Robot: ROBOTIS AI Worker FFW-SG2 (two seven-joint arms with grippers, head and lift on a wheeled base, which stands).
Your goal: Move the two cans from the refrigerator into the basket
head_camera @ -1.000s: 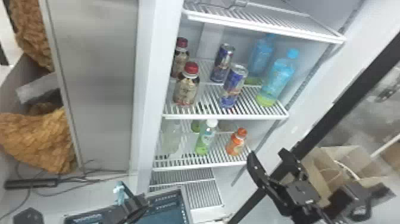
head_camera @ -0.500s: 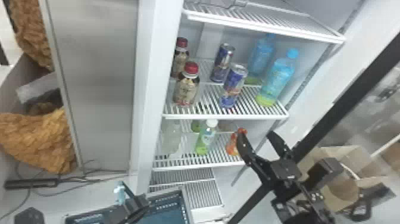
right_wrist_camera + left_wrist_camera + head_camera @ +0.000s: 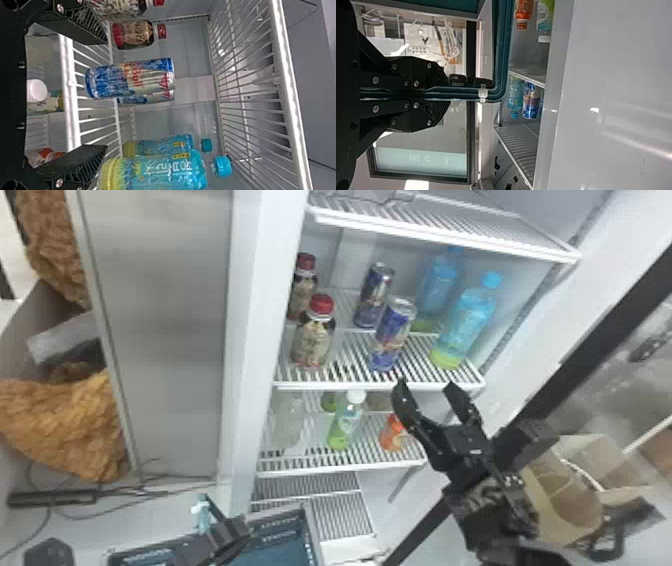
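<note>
In the head view, the front can (image 3: 393,335) and rear can (image 3: 374,295) stand on a shelf (image 3: 425,385) above the right gripper's (image 3: 425,384) parted jaws, closer to them than half a second ago. The refrigerator (image 3: 265,290) also holds bottles; the left gripper (image 3: 225,535) is at the basket (image 3: 307,515). The left wrist view shows its jaws clamped on the basket's rim. In the right wrist view, both cans lie beyond the gap between the jaws.

2 blue cans (image 3: 392,336), upright on shelf (image 3: 340,385), basket (image 3: 286,524) below
</note>
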